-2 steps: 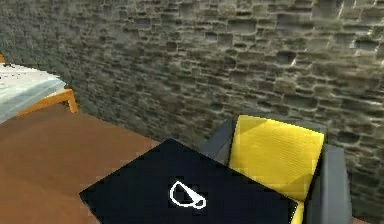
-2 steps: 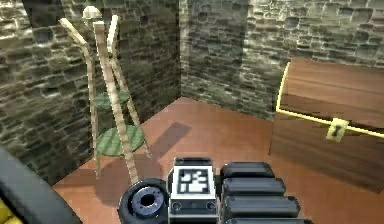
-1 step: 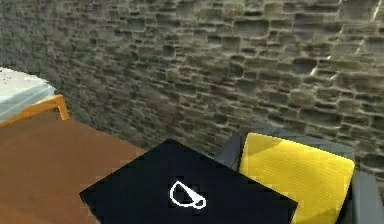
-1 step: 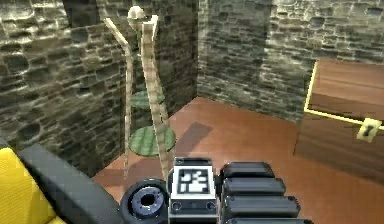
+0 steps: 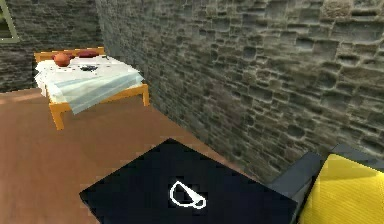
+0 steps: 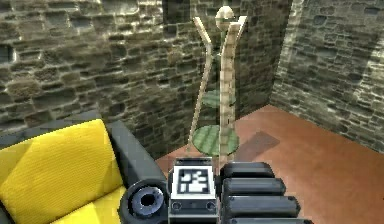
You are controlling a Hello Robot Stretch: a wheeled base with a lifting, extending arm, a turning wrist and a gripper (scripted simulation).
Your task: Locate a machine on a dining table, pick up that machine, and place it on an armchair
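Armchair, yellow-cushioned, lower left of arm side view, just beside gripper at bottom centre. Likely parked alongside so reach goes over cushion for placing. Jaws' state, and whether machine is held: cannot tell. Wooden coat stand upper centre.

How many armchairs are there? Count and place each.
1: the armchair, yellow-cushioned, at the forward view's lower right and again at the arm side view's lower left. Others may be hidden.
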